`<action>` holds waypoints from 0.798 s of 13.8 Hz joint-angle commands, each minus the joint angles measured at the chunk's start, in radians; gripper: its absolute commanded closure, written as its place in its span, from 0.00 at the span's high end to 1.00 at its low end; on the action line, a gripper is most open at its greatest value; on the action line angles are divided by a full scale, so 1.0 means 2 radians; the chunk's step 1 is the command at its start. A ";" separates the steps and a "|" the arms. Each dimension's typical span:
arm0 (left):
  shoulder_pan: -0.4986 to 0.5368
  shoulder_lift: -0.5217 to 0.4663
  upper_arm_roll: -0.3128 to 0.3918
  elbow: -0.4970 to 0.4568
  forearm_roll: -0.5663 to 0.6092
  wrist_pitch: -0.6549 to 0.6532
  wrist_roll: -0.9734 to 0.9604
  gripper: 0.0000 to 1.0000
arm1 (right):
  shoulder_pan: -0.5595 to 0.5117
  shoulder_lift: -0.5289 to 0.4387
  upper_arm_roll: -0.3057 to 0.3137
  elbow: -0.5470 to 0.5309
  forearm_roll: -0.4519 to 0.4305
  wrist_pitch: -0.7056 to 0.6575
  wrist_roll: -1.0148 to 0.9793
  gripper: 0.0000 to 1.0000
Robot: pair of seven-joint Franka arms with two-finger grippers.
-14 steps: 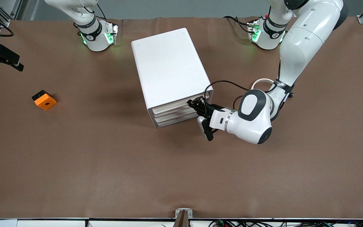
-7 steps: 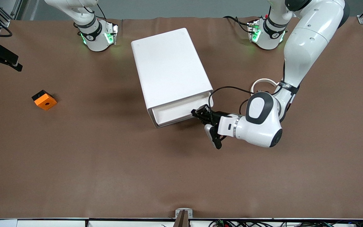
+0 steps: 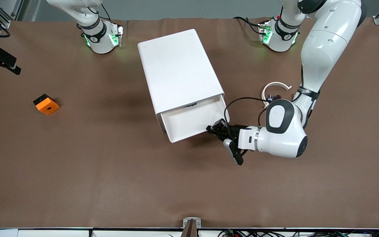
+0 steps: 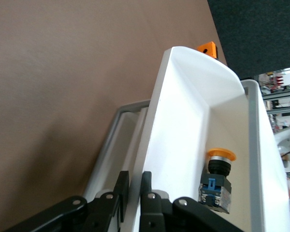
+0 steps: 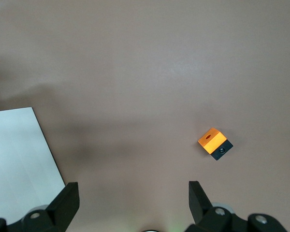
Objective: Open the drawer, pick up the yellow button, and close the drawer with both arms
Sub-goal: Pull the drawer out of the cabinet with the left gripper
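Note:
The white cabinet (image 3: 176, 65) stands mid-table. Its top drawer (image 3: 189, 123) is pulled partly out toward the front camera. My left gripper (image 3: 217, 128) is shut on the drawer's front wall at the corner toward the left arm's end; in the left wrist view (image 4: 134, 179) the thin wall sits between the two fingers. The button (image 4: 216, 181), with an orange cap on a dark blue-black body, stands inside the drawer (image 4: 183, 121) near the middle of its width. It does not show clearly in the front view. My right gripper (image 5: 130, 203) is open and empty, high over the table toward the right arm's end.
An orange square block with a centre hole (image 3: 46, 104) lies on the brown table toward the right arm's end; it also shows in the right wrist view (image 5: 213, 141). A white curved ring (image 3: 275, 86) lies by the left arm's forearm.
My left gripper has drawn the top drawer from shut to partly open, moving toward the front camera. The cabinet stayed almost in place. The right arm barely moved.

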 commanded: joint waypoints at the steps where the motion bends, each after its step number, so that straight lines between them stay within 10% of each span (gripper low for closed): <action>1: 0.007 -0.008 0.037 0.004 0.038 0.009 -0.006 0.00 | -0.008 0.028 0.001 0.004 -0.001 -0.001 -0.005 1.00; 11: 0.002 -0.008 0.078 0.020 0.040 0.056 0.011 0.00 | -0.007 0.055 0.003 0.000 0.041 -0.022 0.027 1.00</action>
